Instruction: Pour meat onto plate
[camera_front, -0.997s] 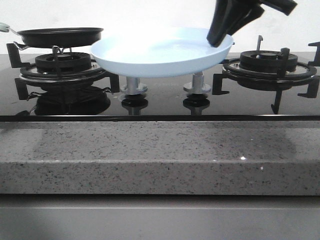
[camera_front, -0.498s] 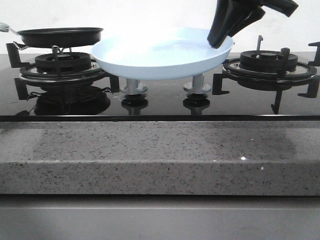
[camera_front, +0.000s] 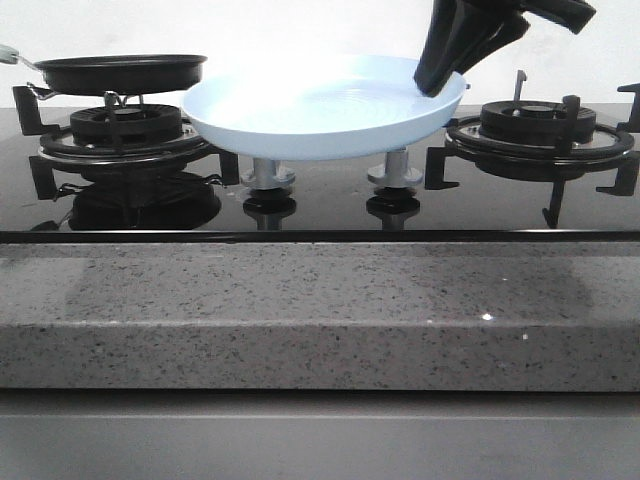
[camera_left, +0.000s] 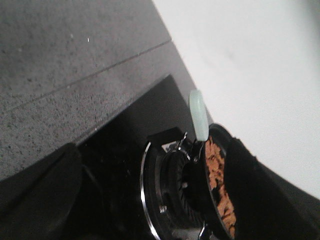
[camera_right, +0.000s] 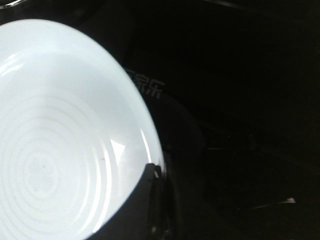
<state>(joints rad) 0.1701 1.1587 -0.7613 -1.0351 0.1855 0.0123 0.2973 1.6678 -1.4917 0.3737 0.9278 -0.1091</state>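
Note:
The pale light-blue plate hangs tilted toward the front camera above the middle of the stove, over the knobs. My right gripper is shut on its right rim; in the right wrist view the plate is bare and the gripper pinches its edge. The meat, small reddish-brown chunks, lies in the black frying pan on the left burner. My left gripper is open with nothing between its fingers, short of the pan's pale green handle. It is out of the front view.
Two grey stove knobs stand under the plate. The right burner grate is bare. The left burner grate carries the pan. A speckled grey counter edge runs along the front. A white wall is behind.
The plate has shifted very slightly leftward and downward in the right gripper's hold. The pan has not moved.

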